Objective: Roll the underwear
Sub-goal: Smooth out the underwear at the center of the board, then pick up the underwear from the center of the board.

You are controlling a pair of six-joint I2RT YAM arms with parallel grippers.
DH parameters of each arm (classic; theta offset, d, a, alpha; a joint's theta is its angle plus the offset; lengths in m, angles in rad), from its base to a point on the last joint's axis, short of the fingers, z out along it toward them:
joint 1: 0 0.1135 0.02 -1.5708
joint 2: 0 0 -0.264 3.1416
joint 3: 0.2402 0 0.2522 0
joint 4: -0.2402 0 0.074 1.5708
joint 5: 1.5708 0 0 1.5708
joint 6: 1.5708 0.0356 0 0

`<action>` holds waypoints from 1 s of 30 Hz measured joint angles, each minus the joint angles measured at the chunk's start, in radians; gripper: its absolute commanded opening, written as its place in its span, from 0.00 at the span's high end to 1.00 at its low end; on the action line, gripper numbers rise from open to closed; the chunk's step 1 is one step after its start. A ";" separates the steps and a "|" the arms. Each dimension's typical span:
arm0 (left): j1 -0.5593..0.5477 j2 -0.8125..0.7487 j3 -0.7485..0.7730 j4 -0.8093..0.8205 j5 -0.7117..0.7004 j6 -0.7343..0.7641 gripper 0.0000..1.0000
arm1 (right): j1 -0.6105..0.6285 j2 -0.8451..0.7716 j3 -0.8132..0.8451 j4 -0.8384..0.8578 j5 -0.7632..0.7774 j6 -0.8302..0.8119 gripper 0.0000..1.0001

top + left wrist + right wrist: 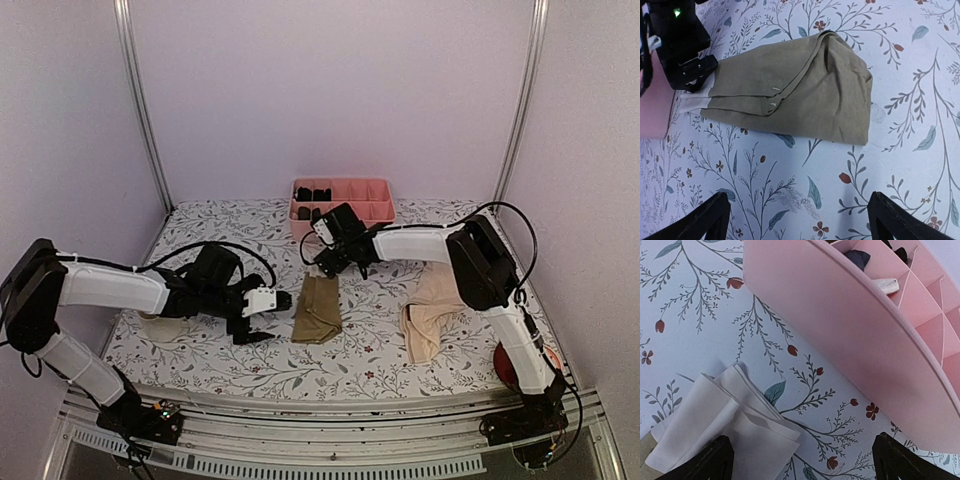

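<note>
Olive-brown underwear [317, 308], folded flat into a long wedge, lies mid-surface. Its cream-white part [725, 435] is at the end nearer the tray. Layered fold edges run along its length. Two small pale marks [774, 97] sit on one fold edge, too small to read.

Peach underwear [432, 310]: plain, loosely crumpled, on the right side of the surface beside the right arm, well apart from the olive piece.

Left claw [265, 318]: jaws spread wide, nothing between them, just left of the olive piece and apart from it. In the left wrist view its fingertips [710, 220] frame bare surface short of the cloth.

Right claw [345, 270]: jaws spread wide, holding nothing, over the cream end between the olive piece and the tray. Whether it touches the cloth cannot be told. Seen from the left wrist, its black body carries a lit green light.

Tray [345, 205]: pink, divided into compartments, at the far middle of the surface. Black bundles [312, 193] fill some left compartments. One small white item [887, 285] lies in a compartment next to a dark bundle.

Surface [220, 225]: white cover printed with grey-green sprigs and small red flowers.

Red round object [505, 362]: near right corner, partly hidden behind the right arm.
</note>
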 measured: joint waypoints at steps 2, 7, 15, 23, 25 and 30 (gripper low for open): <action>-0.018 -0.034 -0.048 0.027 -0.007 0.039 0.01 | -0.004 -0.018 -0.014 -0.007 -0.036 -0.005 0.01; -0.101 -0.079 -0.166 0.135 -0.056 0.142 0.02 | 0.001 -0.240 -0.190 -0.069 -0.127 -0.013 0.01; -0.186 -0.009 -0.143 0.208 -0.127 0.217 0.17 | 0.097 -0.813 -0.608 -0.002 -0.095 -0.032 0.01; -0.257 0.156 -0.032 0.246 -0.217 0.243 0.32 | 0.190 -0.960 -1.040 0.112 -0.039 -0.012 0.01; -0.266 0.182 -0.013 0.254 -0.240 0.245 0.39 | 0.203 -0.969 -1.072 0.122 -0.029 -0.001 0.01; -0.294 0.233 0.016 0.273 -0.300 0.236 0.71 | 0.244 -1.010 -1.080 0.204 0.007 0.003 0.01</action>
